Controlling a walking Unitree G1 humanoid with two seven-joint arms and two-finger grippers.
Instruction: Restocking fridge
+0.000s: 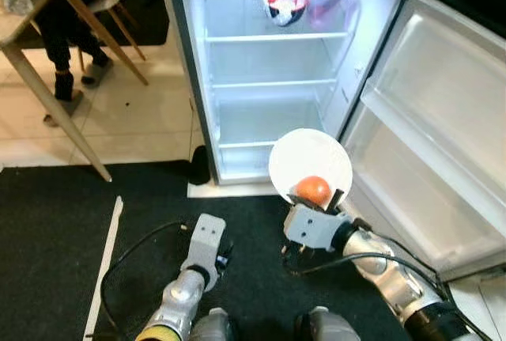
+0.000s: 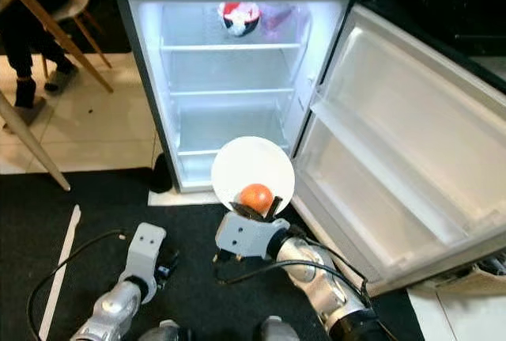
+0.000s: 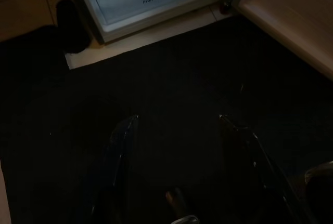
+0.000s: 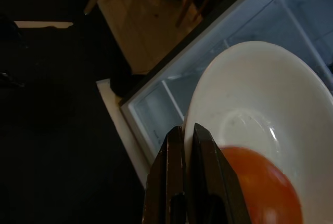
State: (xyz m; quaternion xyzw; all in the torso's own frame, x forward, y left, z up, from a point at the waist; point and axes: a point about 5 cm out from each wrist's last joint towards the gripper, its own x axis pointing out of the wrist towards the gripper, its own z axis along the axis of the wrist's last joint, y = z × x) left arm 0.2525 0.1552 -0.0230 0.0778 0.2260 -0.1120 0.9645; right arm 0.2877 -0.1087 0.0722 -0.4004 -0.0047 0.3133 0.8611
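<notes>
One round white plate carrying an orange tomato at its 6 o'clock edge sits pinched in my right gripper; left gripper fingers spread, empty.

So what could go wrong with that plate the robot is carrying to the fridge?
The orange fruit sits loose near the rim of the white plate, right by the right hand, which pinches only that edge. If the plate tips, the fruit might roll off onto the black mat. The plate could also bump the open fridge door beside it.
</notes>
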